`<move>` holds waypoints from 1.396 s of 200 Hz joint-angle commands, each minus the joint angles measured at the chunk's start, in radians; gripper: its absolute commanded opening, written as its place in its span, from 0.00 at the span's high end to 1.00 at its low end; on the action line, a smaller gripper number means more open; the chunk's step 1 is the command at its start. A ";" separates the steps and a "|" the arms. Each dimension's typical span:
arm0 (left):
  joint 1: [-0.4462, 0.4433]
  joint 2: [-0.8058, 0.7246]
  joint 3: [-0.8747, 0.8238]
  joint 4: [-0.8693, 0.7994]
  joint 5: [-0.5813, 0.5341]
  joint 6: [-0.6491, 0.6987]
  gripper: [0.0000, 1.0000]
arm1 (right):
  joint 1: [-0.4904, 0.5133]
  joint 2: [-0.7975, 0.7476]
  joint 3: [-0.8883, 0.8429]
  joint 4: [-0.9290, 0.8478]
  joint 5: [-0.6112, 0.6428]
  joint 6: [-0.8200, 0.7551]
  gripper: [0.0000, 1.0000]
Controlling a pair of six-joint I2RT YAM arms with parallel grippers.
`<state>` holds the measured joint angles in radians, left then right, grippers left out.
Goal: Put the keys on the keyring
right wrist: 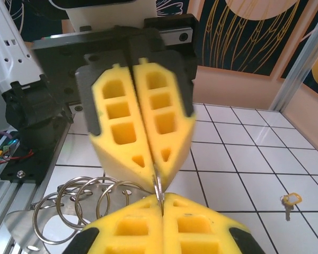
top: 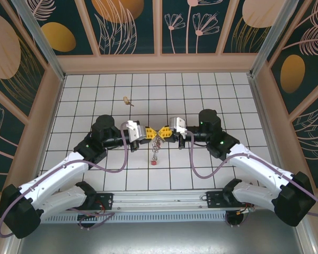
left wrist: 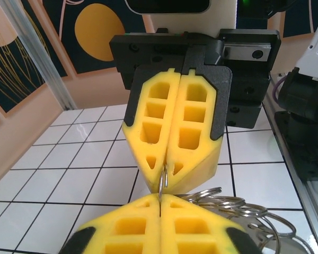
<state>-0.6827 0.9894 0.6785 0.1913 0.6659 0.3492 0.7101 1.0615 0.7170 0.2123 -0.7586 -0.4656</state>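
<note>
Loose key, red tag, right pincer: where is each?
loose key (right wrist: 290,200): right wrist view, yellow head.
red tag (top: 154,163): top view, its middle.
right pincer (top: 161,132): top view, between its fingertips.

Top view: you have bright, even light from above. Shadows under the arms (top: 58,174) on the tiles (top: 95,90) are soft and faint. The wide lens bows the walls (top: 21,63) towards the frame edges.

Left wrist view: note a pale glare patch on the tiles at left. The left gripper (left wrist: 160,198), close to the lens, is soft. The right gripper (left wrist: 165,170) and the ring (left wrist: 164,185) are sharp.

Right wrist view: the left gripper looks smeared along its edges, while the background behind it is crisper. The right gripper at the bottom edge is out of focus.
</note>
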 commanded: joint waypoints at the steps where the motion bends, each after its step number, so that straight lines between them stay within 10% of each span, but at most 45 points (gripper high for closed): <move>1: -0.008 -0.021 -0.006 0.021 -0.015 -0.001 0.66 | 0.006 -0.020 0.001 0.075 0.003 0.016 1.00; 279: 0.004 0.092 0.120 -0.158 0.059 0.079 0.86 | 0.020 0.011 0.028 0.051 -0.050 -0.010 1.00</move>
<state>-0.6750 1.0595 0.7670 0.0200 0.6807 0.4229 0.7143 1.0767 0.7063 0.2066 -0.7532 -0.4641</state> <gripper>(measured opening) 0.139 0.051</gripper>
